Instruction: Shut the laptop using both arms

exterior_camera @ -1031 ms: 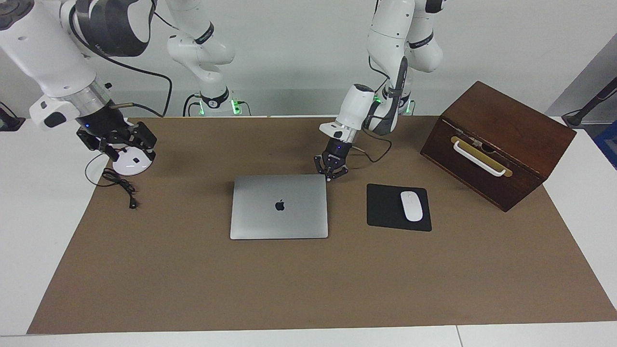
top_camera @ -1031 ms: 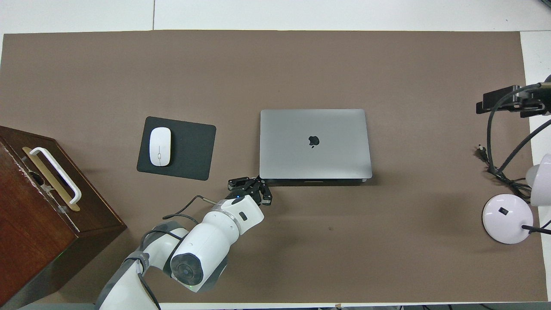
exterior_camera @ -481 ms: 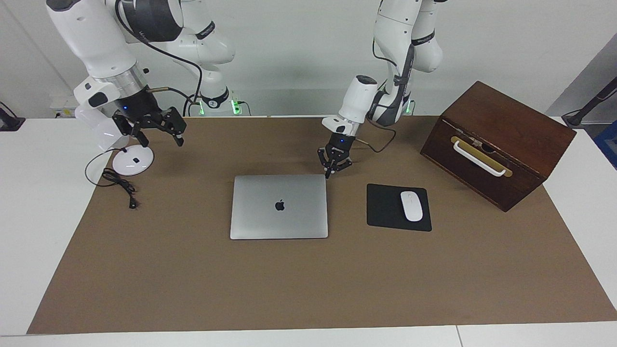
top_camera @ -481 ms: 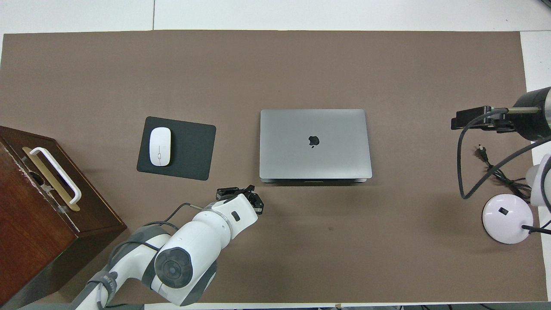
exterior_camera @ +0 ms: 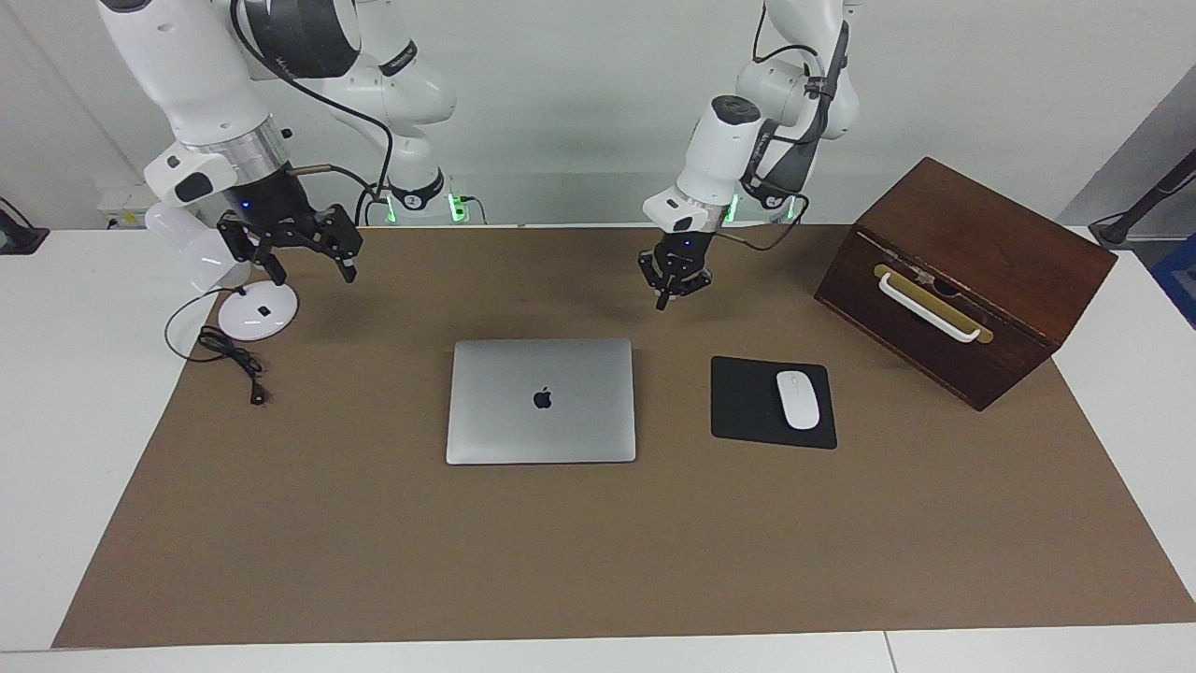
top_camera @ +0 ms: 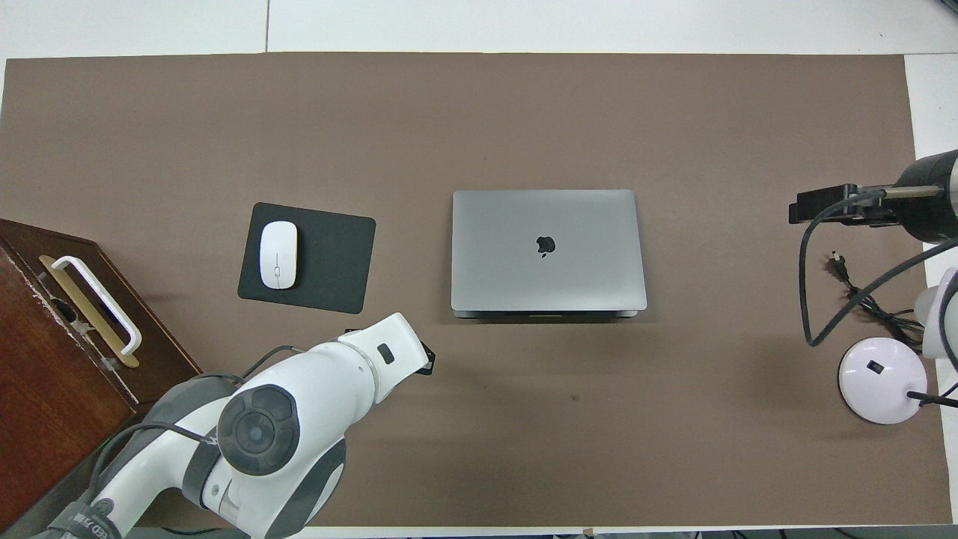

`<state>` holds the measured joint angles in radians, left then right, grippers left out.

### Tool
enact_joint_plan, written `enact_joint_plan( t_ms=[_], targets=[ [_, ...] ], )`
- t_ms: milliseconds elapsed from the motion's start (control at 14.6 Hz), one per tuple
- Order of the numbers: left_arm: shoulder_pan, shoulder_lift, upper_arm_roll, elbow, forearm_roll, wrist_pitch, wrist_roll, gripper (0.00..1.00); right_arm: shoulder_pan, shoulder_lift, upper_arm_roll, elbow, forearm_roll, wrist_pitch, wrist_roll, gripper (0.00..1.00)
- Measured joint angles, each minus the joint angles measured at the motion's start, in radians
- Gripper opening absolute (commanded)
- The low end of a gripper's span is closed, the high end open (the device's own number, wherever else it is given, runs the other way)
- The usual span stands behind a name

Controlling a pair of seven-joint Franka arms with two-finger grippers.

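Two white arms hang over the robots' end of a brown mat (exterior_camera: 598,561), and neither touches anything. Flat in the middle of the mat lies the laptop (exterior_camera: 541,400), its silver lid fully down with the dark apple logo facing up.

Up in the air over bare mat, between the laptop and the robots' edge of the table, is the left gripper (exterior_camera: 665,297); its fingertips are pressed together into a point and nothing is in them. In the overhead view this arm's wrist hides nearly all of the claw.

Over the right arm's end of the table, the right gripper (exterior_camera: 301,250) is raised with its jaws spread wide and empty, above the mat's edge just beside a small white lamp (exterior_camera: 254,313) whose black cord (exterior_camera: 229,360) trails across the mat.

Toward the left arm's end, a black mouse pad (exterior_camera: 747,407) sits near the laptop with a white mouse (exterior_camera: 798,399) on it. A dark wooden box (exterior_camera: 972,271) with a white handle stands closer to that end of the table.
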<state>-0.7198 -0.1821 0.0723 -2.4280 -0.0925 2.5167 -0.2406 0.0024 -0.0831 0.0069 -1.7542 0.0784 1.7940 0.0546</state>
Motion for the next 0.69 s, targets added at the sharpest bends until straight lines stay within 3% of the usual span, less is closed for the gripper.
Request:
enact_joint_plan(
  t_ms=[550, 619, 687],
  targets=[
    [0.113, -0.049, 0.003, 0.079, 0.0, -0.208, 0.112, 0.0, 0.0, 0.0, 0.0, 0.101, -0.002, -0.092, 0.0, 1.0],
    [0.13, -0.058, 0.003, 0.101, 0.0, -0.247, 0.119, 0.06, 0.0, 0.0, 0.0, 0.101, -0.005, -0.093, 0.0, 1.0],
    [0.149, -0.066, 0.003, 0.127, 0.001, -0.288, 0.124, 0.41, 0.0, 0.001, 0.0, 0.101, -0.007, -0.093, 0.0, 1.0]
  ],
)
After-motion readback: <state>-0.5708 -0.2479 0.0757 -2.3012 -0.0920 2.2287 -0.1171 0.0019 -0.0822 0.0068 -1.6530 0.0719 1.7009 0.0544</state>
